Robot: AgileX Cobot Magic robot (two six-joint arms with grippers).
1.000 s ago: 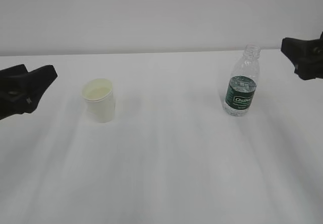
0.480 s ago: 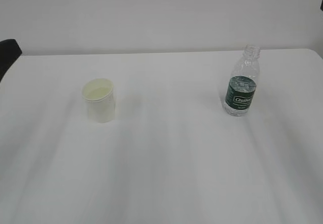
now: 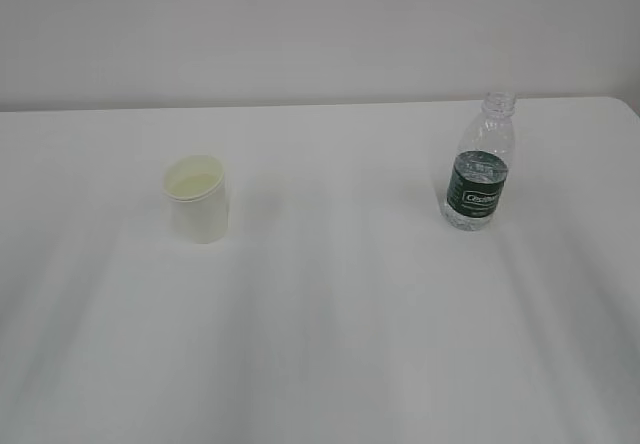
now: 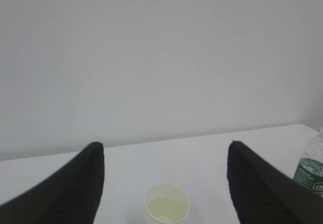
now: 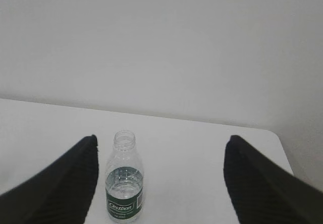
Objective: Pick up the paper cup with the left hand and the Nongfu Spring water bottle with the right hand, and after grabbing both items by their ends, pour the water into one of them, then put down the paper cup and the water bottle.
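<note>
The white paper cup (image 3: 197,199) stands upright on the left of the table, with a little pale liquid at its bottom (image 4: 167,208). The capless C'estbon water bottle (image 3: 480,164) stands upright on the right, and clear water (image 5: 124,179) reaches about its green label. Neither hand shows in the exterior view. In the left wrist view my left gripper (image 4: 165,148) is open, pulled back from the cup, nothing between its black fingers (image 4: 81,183). In the right wrist view my right gripper (image 5: 159,141) is open too, with the bottle (image 5: 124,183) ahead, near its left finger, untouched.
The white table (image 3: 330,314) runs back to a plain pale wall (image 3: 320,24). Its right corner (image 5: 275,135) shows in the right wrist view. The bottle (image 4: 310,166) peeks in at the right edge of the left wrist view.
Both arms have drawn back out of the exterior view, the left to the left and the right to the right. Cup and bottle have not moved.
</note>
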